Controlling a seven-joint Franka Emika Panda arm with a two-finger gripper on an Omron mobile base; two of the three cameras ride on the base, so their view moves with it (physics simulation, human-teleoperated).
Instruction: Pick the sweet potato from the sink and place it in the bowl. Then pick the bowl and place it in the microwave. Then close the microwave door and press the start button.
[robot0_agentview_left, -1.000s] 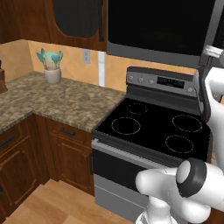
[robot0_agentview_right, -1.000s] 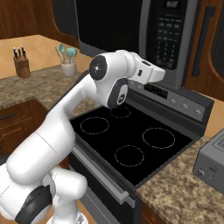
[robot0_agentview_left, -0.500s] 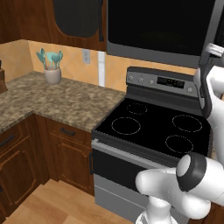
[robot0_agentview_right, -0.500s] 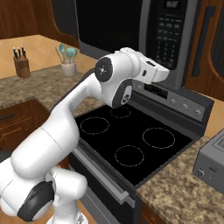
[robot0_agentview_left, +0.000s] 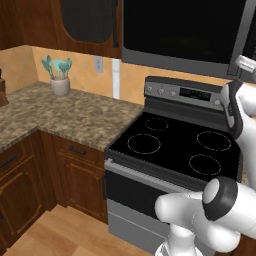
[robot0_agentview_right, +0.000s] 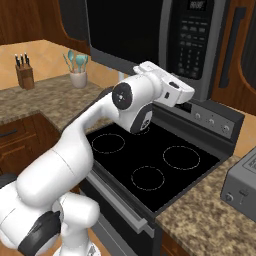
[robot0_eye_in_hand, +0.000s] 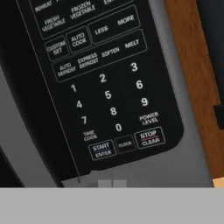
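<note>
We find the microwave (robot0_agentview_right: 165, 37) across the top of the right base frame, mounted over the black stove (robot0_agentview_right: 150, 165), and its door (robot0_agentview_left: 182, 27) sits flush and shut along the upper edge of the left base frame, dark glass showing nothing behind it. The arm rises from the lower left of the right base frame, bends at a dark joint near centre, and reaches up and right so that the white hand ends just below the button panel (robot0_agentview_right: 196, 35). The end effector (robot0_eye_in_hand: 112, 183) shows in the hand view as two small pale-looking tips at the bottom centre, pressed together with nothing between them. Directly above them in that view lies the keypad (rolled a little, its rows slanting up to the right): the START/ENTER key (robot0_eye_in_hand: 103, 150) at lower centre, CLOCK beside it, STOP/CLEAR (robot0_eye_in_hand: 150, 138) further right, the number keys above. We cannot tell whether the tips touch the panel's lower edge or sit just short of it. A strip of brown cabinet wood runs down the right side of the hand view. In the left base frame a speckled counter (robot0_agentview_left: 65, 117) fills the left half, with a white utensil cup (robot0_agentview_left: 60, 85) holding teal tools at the upper left. In the right base frame a knife block (robot0_agentview_right: 24, 75) stands at the upper left and a grey toaster (robot0_agentview_right: 242, 187) at the right edge.
</note>
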